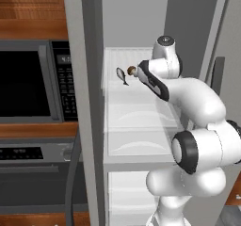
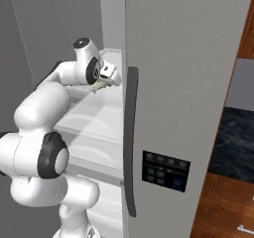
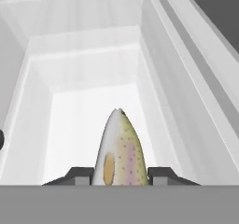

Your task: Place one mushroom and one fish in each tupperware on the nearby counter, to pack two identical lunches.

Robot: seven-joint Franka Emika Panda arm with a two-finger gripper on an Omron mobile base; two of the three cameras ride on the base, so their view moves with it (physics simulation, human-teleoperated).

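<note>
Close up, pale fish (image 3: 120,150): smooth tapered body, pink-speckled, orange blotch. Gripper (image 3: 120,174) is open around it, dark fingertips (image 3: 161,173) beside both flanks, over a white shelf (image 3: 88,120).

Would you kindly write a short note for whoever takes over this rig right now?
Gripper: inside the open fridge, fingers open on both sides of a pale speckled fish; grip not yet confirmed.
Things: a dark fish and a mushroom lie on the same fridge shelf.
Done: nothing packed that I can see.
Left: lift out this fish, carry it to a tupperware, then fetch the rest.
</note>
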